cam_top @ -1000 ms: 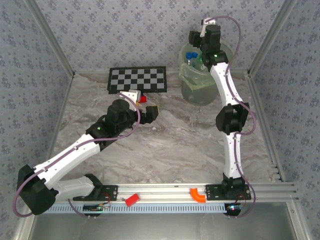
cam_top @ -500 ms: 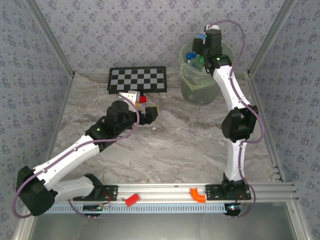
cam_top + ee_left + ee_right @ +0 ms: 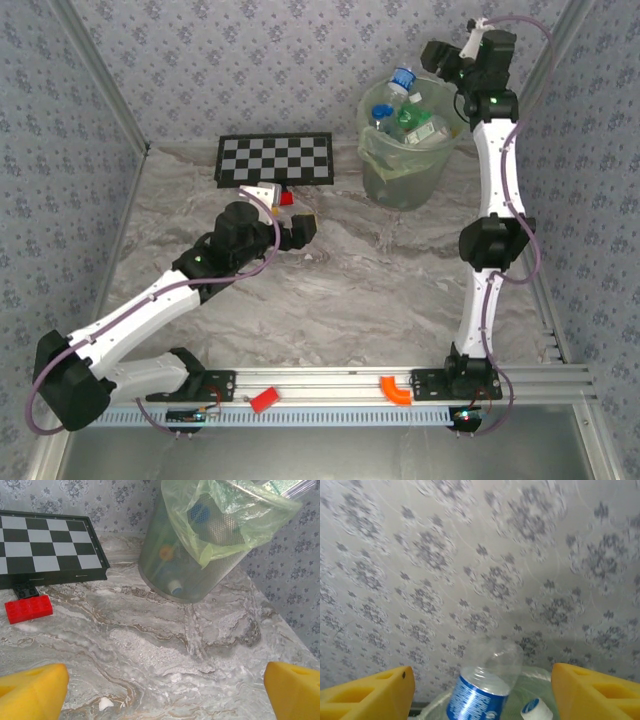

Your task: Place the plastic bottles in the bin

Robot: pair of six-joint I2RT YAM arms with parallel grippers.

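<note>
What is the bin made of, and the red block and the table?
The bin looks like grey metal mesh, lined with a pale-green plastic bag: coloured shapes show dimly through its wall. The red block seems hard, shiny plastic, like a toy brick. The table looks like grey marble, though its veins may be printed.

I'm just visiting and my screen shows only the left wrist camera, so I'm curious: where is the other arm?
Observer: From above, the right end effector hangs by the back wall, just beyond the far right rim of the bin.
Operator: Is it carrying anything?
Observer: No. Its own camera shows the yellow fingers wide apart, gripping nothing.
Operator: Is the bin getting full?
Observer: Seen from above, yes. A clear bottle with a blue label pokes up above the rim, on top of the other bottles.
</note>
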